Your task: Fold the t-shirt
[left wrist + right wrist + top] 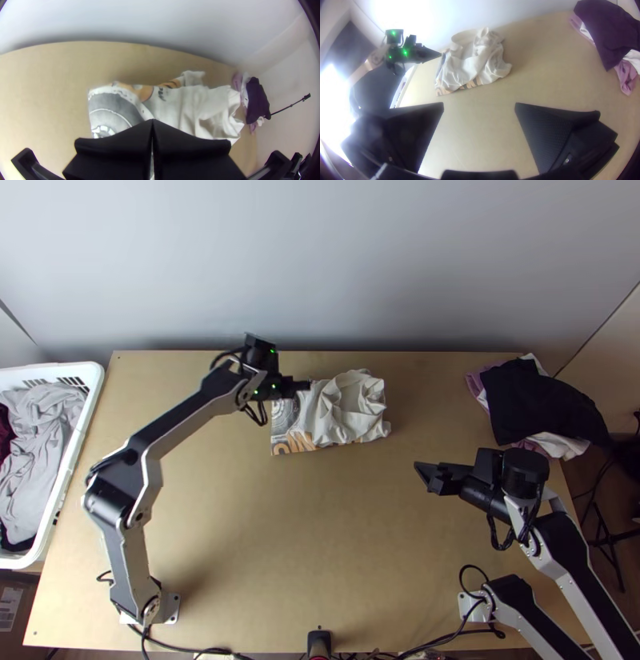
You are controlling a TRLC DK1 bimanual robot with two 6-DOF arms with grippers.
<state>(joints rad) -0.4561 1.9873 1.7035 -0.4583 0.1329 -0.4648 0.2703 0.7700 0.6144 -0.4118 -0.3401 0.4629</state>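
Twd the far edge of the tbl (336, 540), abt mid-width, the off-white T-shirt (344, 408) lies in a rumpled, partly folded bundle. Its printed part, grey + orange, lies flatter on the L side & along the near edge; the plain fabric is bunched up in loose ridges twd the R.

L gripper (304, 385) is at the shirt's L side, close to its far edge, pointing R. In the L wrist view the L gripper (152, 120) has its black fingers (116, 141) pressed tog. at the tips, no gap there, w/ the shirt right by them; can't tell if any cloth is pinched btwn.

R gripper (428, 476) hangs over the R half of the tbl, nearer than the shirt & well apart from it. Per the R wrist view, the R gripper (479, 106) has its fingers (550, 133) spread wide w/ nothing btwn, just bare wood below.

Far R corner: pile of clothes (544, 408), blk on top, wht + lilac bits sticking out under. Along the L side: wht laundry basket (76, 456) w/ grey, dk red & blk clothes (40, 444) inside.
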